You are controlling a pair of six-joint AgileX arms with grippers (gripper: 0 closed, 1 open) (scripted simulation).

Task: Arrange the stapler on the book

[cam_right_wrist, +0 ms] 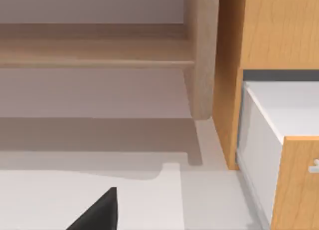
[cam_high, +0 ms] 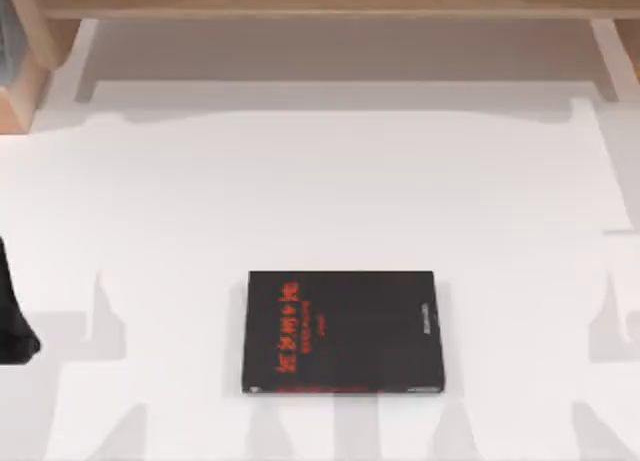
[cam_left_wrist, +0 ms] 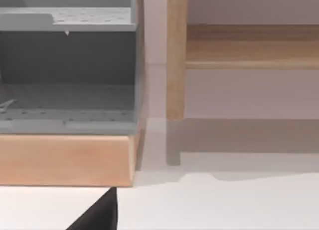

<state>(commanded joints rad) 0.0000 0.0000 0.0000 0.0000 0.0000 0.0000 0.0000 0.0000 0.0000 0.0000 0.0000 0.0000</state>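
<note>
The book lies flat on the white table, slightly toward the front of the middle. It is black, with red lettering on the left part of its cover and small pale print near its right edge. The stapler is out of view. My left arm is parked at the table's far left edge, well away from the book. A black part of my left gripper juts into the left wrist view. A like black part of my right gripper appears in the right wrist view, over bare table.
A wooden rail runs along the back. A wooden unit with grey shelves stands at the back left. A wooden cabinet with a white drawer stands by the right arm. Open tabletop surrounds the book.
</note>
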